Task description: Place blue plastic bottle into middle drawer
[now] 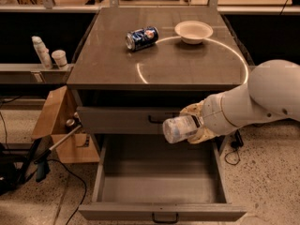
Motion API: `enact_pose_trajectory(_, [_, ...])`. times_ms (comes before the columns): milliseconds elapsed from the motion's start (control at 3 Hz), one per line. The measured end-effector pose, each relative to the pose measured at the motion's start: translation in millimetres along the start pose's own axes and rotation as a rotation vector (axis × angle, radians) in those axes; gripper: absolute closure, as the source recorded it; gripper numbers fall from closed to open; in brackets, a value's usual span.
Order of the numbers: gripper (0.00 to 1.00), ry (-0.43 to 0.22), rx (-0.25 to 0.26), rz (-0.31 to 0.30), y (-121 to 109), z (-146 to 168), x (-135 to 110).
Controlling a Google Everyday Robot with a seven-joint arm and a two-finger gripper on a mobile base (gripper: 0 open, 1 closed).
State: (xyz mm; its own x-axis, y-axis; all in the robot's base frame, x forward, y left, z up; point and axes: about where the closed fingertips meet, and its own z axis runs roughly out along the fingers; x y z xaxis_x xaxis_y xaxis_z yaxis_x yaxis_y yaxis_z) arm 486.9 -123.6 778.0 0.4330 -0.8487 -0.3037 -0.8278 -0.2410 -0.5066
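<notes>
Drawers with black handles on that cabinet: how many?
2. The upper grey metal drawer is shut; the wide grey metal drawer below is pulled open. The gripper, holding a clear plastic bottle, hangs above it. Others may be hidden lower.

Arm (pixel 236 110): smooth white shell, matte finish, no sharp edges.
Joint housing (pixel 276 90) at right: large, rounded, dome-like, same white.
Forearm section: cylindrical, narrowing slightly toward wrist.
Wrist: thin dark seam line ringing the shell where segments meet.
Tool (pixel 193 124): at arm's end, above open middle drawer (pixel 159 212).
Tool fingers (pixel 191 110): pale cream-yellow, thick, rounded, duller than arm shell, clamped around blue plastic bottle (pixel 177 129).
Screws, markings, labels: cannot tell.
</notes>
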Motion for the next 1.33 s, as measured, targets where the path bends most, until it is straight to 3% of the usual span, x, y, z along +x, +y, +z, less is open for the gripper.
enact_pose_trajectory(333, [1.0, 0.007, -0.02, 0.054, 14.2, 15.6, 11.6])
enact_pose_trajectory(667, [1.0, 0.007, -0.02, 0.054, 14.2, 15.6, 11.6])
enact_pose_trajectory(1333, [1.0, -0.074, 0.03, 0.077, 19.4, 19.3, 15.3])
